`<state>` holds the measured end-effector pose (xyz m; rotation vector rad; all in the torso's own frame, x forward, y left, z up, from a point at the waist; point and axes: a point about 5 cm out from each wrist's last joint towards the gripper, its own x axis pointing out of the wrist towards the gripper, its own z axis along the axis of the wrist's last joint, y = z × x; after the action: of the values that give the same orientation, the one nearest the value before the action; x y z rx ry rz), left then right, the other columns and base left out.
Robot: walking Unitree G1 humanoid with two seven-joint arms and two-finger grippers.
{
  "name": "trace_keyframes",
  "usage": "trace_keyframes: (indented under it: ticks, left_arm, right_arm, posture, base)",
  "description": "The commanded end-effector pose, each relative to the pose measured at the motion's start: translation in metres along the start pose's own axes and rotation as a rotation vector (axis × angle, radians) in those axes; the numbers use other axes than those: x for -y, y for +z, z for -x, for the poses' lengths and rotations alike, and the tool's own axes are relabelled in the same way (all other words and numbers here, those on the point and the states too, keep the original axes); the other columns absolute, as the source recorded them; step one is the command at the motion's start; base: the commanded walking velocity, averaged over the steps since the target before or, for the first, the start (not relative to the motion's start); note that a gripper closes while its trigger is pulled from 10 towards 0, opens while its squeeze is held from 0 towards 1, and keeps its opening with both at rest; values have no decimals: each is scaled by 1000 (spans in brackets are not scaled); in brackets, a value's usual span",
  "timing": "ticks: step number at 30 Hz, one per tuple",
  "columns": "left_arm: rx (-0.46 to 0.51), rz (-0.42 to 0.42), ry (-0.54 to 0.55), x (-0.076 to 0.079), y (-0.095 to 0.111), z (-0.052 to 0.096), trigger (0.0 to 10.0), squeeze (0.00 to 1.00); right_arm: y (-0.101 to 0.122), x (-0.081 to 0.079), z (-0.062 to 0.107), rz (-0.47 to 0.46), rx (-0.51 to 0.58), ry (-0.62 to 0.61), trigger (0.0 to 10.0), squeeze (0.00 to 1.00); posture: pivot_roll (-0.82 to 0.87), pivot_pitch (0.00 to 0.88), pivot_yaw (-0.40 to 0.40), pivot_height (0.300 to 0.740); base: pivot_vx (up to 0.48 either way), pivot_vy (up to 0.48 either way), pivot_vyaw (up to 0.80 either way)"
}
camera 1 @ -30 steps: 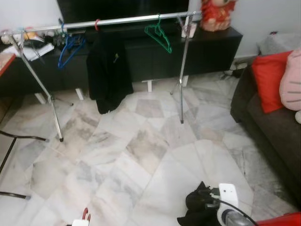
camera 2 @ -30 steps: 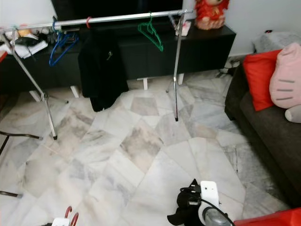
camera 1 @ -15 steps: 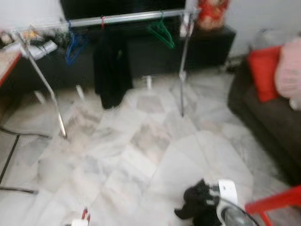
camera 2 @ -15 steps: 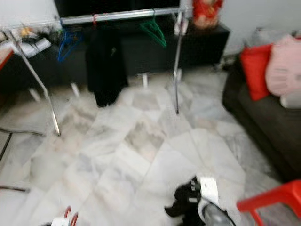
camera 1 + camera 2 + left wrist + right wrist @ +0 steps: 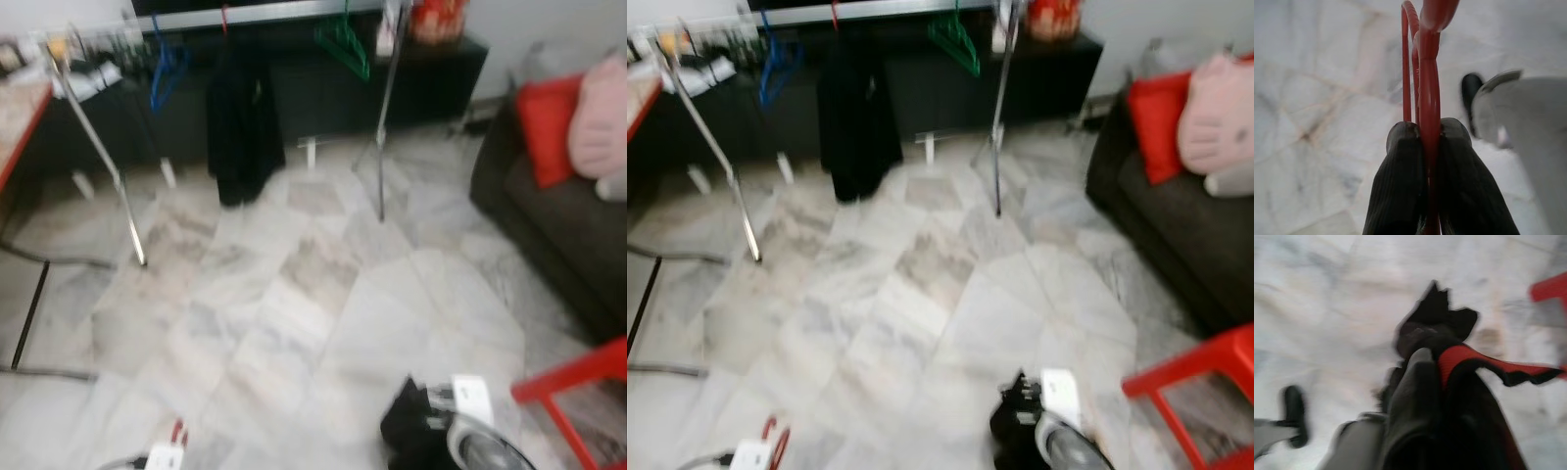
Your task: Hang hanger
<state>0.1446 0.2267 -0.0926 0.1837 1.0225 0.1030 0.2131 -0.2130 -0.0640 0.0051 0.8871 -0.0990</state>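
The left gripper (image 5: 1422, 134) holds a thin red plastic hanger (image 5: 1425, 73), jaws clamped on its hook, low over the marble floor (image 5: 323, 294). The right gripper (image 5: 1435, 367) pinches a black-and-red garment (image 5: 1469, 362). The robot seems in retreat; next, back farther away from the silver clothes rail (image 5: 284, 10), well apart.

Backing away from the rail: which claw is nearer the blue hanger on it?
Left. The left claw, clamping a red hanger, is low on the blue hanger's side. The right claw, holding dark cloth, is farther right.
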Motion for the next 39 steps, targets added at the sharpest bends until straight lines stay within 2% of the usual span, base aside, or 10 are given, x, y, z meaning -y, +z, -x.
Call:
trace_keyframes:
  ticks: [1,18,22,27,32,39]
  left_arm:
    - [-30,-12,-4,2,-10,2,10000,0]
    - [-26,-25,-24,14,-8,1,10000,0]
    - [-25,-28,-26,13,-7,1,10000,0]
    - [-8,-38,-20,6,1,-1,10000,0]
    - [-2,-42,-21,7,5,-2,10000,0]
    - [4,-45,-31,12,7,-2,10000,0]
  right_arm:
    - [-1,5,1,3,-1,-12,10000,0]
    - [0,5,1,-22,31,-27,10000,0]
    - [0,5,1,-28,36,-31,10000,0]
    - [1,5,1,-19,40,-33,10000,0]
    - [2,5,1,-5,43,-25,10000,0]
    - [2,5,1,-10,48,-27,10000,0]
  posture:
    - [-75,67,9,740]
    - [-91,74,16,740]
    - [-93,73,17,740]
    - [-89,73,18,740]
    - [-89,73,18,740]
    - [-90,72,17,740]
  base:
    - [-247,262,0]
    - [-249,260,0]
    - [-247,249,0]
    - [-50,50,0]
    - [0,0,0]
    - [0,0,748]
